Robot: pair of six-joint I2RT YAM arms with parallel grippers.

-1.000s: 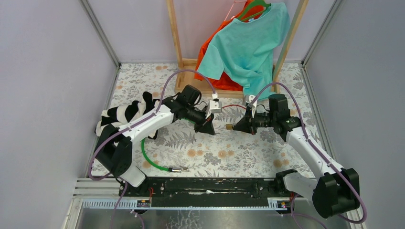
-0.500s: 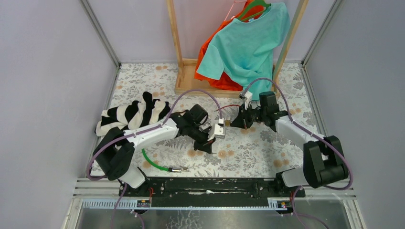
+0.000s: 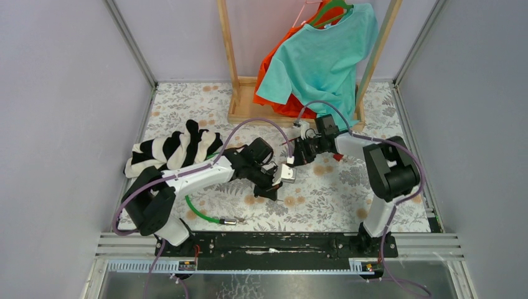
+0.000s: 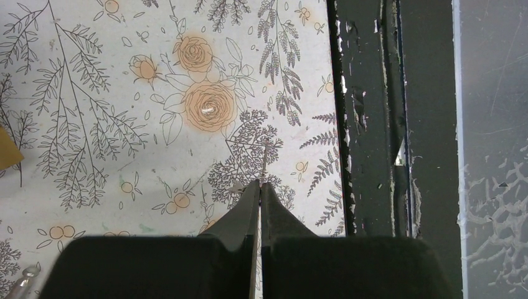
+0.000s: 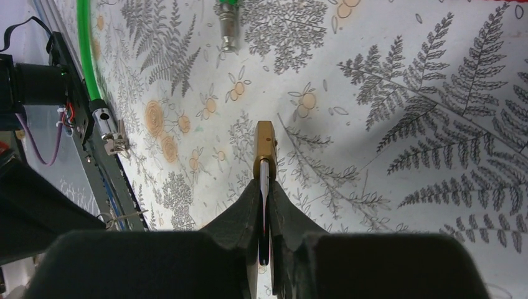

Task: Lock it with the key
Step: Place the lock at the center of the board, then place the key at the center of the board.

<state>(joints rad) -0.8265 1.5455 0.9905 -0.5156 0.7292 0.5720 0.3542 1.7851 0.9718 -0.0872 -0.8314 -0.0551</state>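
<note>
Brass padlock (image 5: 264,143) clamped in right gripper (image 5: 264,187); left gripper (image 4: 260,185) pinched together on thin key (image 4: 264,162).

At the centre of the table (image 3: 348,193) we see the left gripper (image 4: 261,185), the key (image 4: 265,163) between its tips, just in front of the right gripper (image 5: 265,187), which holds the padlock (image 5: 264,146). A garment (image 3: 168,149) lies to the left, a cable (image 3: 194,208) near the arms' bases, and a clothes rack (image 3: 249,109) stands behind, shirts (image 3: 324,62) hanging on it.

Brass padlock (image 5: 264,146) dead centre in right wrist view, body up-frame, silver shackle below. Key (image 4: 264,163) mid-frame in left wrist view, thin, edge-on.
</note>
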